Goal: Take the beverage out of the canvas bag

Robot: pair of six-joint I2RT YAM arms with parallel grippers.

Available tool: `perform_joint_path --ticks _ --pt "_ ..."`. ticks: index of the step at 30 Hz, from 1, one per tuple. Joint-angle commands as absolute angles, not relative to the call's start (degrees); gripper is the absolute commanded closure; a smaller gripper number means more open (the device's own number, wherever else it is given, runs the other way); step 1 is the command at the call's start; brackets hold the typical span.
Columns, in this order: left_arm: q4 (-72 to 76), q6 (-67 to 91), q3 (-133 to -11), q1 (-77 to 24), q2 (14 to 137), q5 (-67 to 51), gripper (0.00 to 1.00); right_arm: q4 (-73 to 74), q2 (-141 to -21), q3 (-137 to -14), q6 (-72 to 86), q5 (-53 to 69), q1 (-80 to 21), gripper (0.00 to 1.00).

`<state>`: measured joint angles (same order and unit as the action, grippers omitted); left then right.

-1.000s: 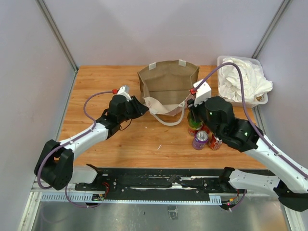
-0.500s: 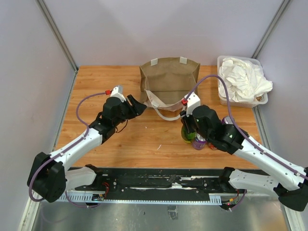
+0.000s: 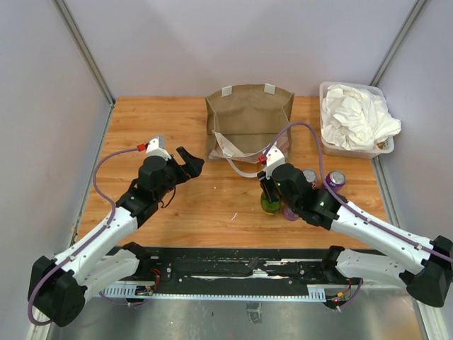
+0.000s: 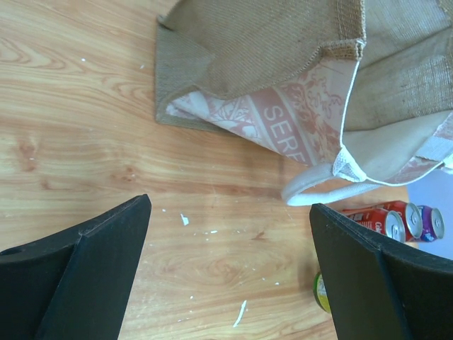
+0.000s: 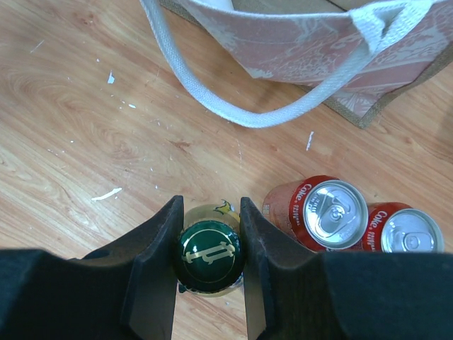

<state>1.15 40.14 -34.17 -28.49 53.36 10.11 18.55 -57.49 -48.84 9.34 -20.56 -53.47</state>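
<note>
Both arms are pulling back toward the near edge since a second ago, and the left claw is now spread wide, gripping nothing. It is hovering over bare wood, apart from the canvas bag.

Writing: the bag's pale reddish front panel is showing the letters "SER", with the rest cut off by the white handle. One of the two red cans is showing "Coke" down its side. The green bottle's cap is carrying a pale emblem, not readable as words.

The right claw is pinching the green bottle just below the cap, one finger on each side. The bottle is being lowered upright outside the bag, in front of it, just beside the red cans. A purple can is sitting a little farther right.

The bag is resting at the far middle of a wooden table flecked with white scraps. A clear plastic bin of white cloths is occupying the far right corner. Plain grey walls are enclosing the table.
</note>
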Motion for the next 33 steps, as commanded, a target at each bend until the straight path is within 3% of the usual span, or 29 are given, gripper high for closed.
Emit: perform_joint_path --ticks 1,18,19,22,26,27,33 --pt "-1.2 38.1 -32.7 -28.1 49.4 15.5 0.0 6.9 -57.3 -47.3 10.2 -21.3 -52.0 0.99" --pt "-4.6 33.6 -31.5 -28.1 45.6 15.1 0.0 -1.3 -60.6 -40.4 13.5 -15.6 -47.6 0.99" --pt "-4.8 33.8 -31.5 -28.1 45.9 15.1 0.0 -0.8 -60.8 -40.4 13.9 -15.8 -47.6 0.94" --pt "-5.3 34.0 -32.0 -28.0 46.9 14.7 0.0 2.2 -61.3 -41.4 15.2 -16.4 -47.6 0.48" --pt "-6.0 34.4 -32.3 -28.1 48.1 14.8 0.0 6.8 -61.1 -42.6 16.5 -18.1 -47.6 0.04" --pt "-6.1 34.5 -32.3 -28.1 48.2 14.8 0.0 7.6 -60.9 -42.9 16.5 -18.3 -47.7 0.01" --pt "-6.3 34.5 -32.5 -28.1 48.0 15.6 0.0 11.9 -58.7 -46.4 14.7 -18.9 -48.1 0.02"
